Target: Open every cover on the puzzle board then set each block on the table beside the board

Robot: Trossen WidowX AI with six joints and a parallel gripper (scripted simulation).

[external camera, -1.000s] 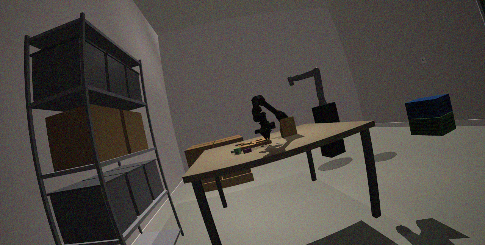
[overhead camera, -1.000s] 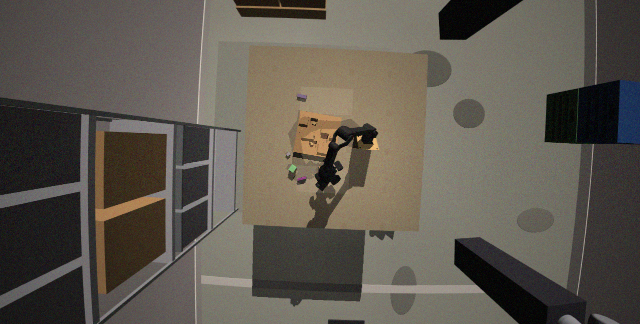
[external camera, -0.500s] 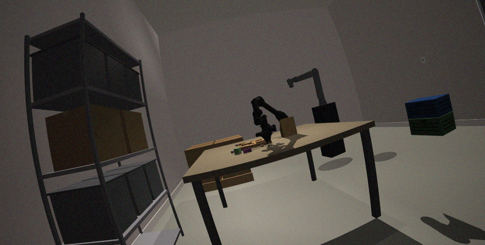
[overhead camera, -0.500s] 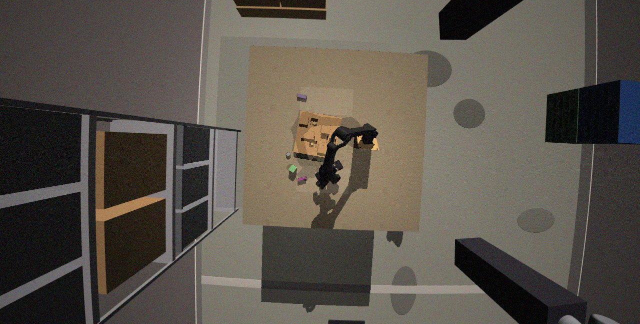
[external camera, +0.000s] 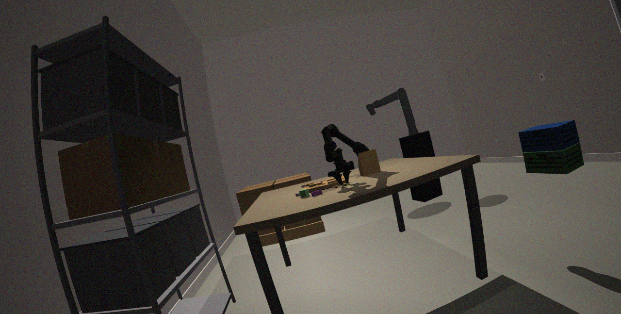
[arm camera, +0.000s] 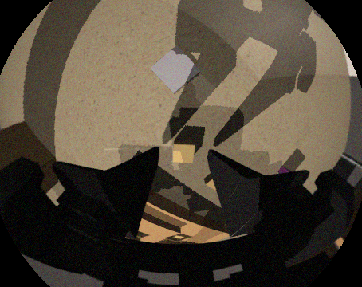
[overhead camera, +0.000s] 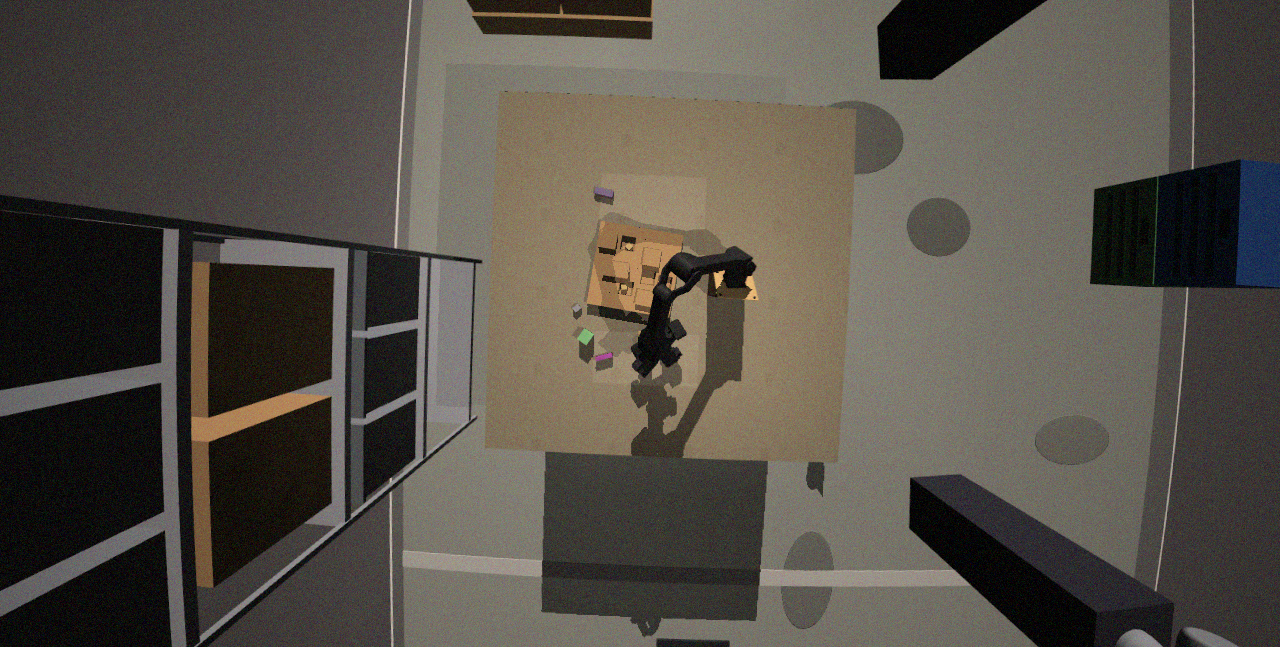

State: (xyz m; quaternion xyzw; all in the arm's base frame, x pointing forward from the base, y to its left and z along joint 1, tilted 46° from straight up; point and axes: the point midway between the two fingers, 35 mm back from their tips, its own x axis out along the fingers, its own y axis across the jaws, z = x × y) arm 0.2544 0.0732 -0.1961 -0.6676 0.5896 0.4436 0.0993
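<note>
The arm (overhead camera: 657, 312) (external camera: 331, 153) covers one side of the board (overhead camera: 657, 239) (external camera: 318, 184) (arm camera: 197, 235) in the top view, concealing that part of its face. In the exterior view the board is too small and foreshortened for its covers and wells to be told apart; in the wrist view the gripper (overhead camera: 656, 365) (external camera: 344, 183) (arm camera: 183, 152) masks most of it. From above, the gripper's own body obscures its fingertips. The yellow block (arm camera: 183, 154) appears between the fingertips in the wrist view; contact with either cannot be determined. The shelf (overhead camera: 185, 374) (external camera: 113, 151) is cropped at left from above and at the bottom in the exterior view. The blue crate (overhead camera: 1257, 222) (external camera: 547, 136) is cut by the top view's right edge.
</note>
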